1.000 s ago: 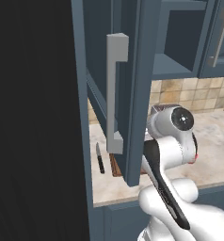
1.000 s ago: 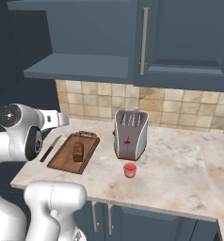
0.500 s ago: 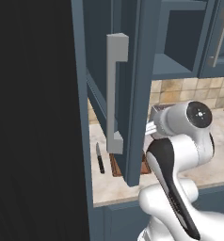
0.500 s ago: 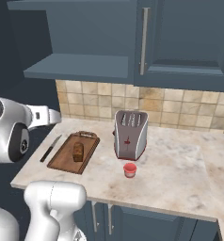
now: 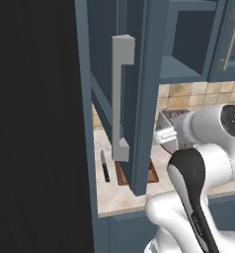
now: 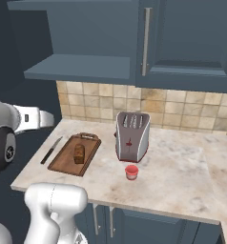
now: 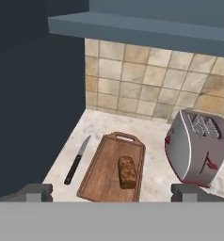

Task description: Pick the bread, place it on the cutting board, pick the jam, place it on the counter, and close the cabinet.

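Bread point(image 7: 127, 171) lies on the cutting board point(image 7: 100, 176), lower centre of the hand view. Jam point(image 6: 131, 171) stands on the counter point(image 6: 182, 176) before the toaster point(image 6: 132, 137). Gripper point(image 7: 111, 193) spread wide, grasping nothing.

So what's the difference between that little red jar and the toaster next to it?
The jam jar is short and red with a paler rim; the toaster is silver with only small red marks. The jar is far smaller, reaching only the toaster's lower part. The jar stands in front, nearer the counter's edge; the toaster sits further back towards the tiled wall. Both stand upright on the counter.
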Tool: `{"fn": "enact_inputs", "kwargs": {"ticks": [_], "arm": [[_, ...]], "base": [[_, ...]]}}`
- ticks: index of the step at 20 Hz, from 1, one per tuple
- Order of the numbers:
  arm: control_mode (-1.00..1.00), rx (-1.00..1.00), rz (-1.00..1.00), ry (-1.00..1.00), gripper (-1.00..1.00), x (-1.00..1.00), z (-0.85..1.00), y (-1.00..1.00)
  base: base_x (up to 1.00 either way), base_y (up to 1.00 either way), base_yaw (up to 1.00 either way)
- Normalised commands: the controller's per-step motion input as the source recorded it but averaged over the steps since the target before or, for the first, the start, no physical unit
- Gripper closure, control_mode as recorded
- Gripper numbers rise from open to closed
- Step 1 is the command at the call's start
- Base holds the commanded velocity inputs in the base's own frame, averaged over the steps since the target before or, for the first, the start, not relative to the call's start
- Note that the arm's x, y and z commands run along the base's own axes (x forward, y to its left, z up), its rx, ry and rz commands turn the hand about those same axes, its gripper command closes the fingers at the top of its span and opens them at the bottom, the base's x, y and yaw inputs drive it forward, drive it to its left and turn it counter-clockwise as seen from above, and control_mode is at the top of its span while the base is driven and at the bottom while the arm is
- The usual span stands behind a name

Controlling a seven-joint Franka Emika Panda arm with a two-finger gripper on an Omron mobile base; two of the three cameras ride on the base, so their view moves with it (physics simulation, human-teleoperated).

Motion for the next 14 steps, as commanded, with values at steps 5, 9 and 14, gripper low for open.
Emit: {"fn": "enact_inputs", "kwargs": {"ticks": [5,9,14], "arm": [[-1.0,0.05,0.0,-0.1,-1.0,-0.47,0.0,0.0],[-1.0,0.04,0.0,-0.09,-1.0,-0.43,0.0,0.0],[-1.0,0.04,0.0,-0.07,-1.0,-0.39,0.0,0.0]], "base": [[0.0,0.0,0.0],[0.0,0.0,0.0],[0.0,0.0,0.0]]}}
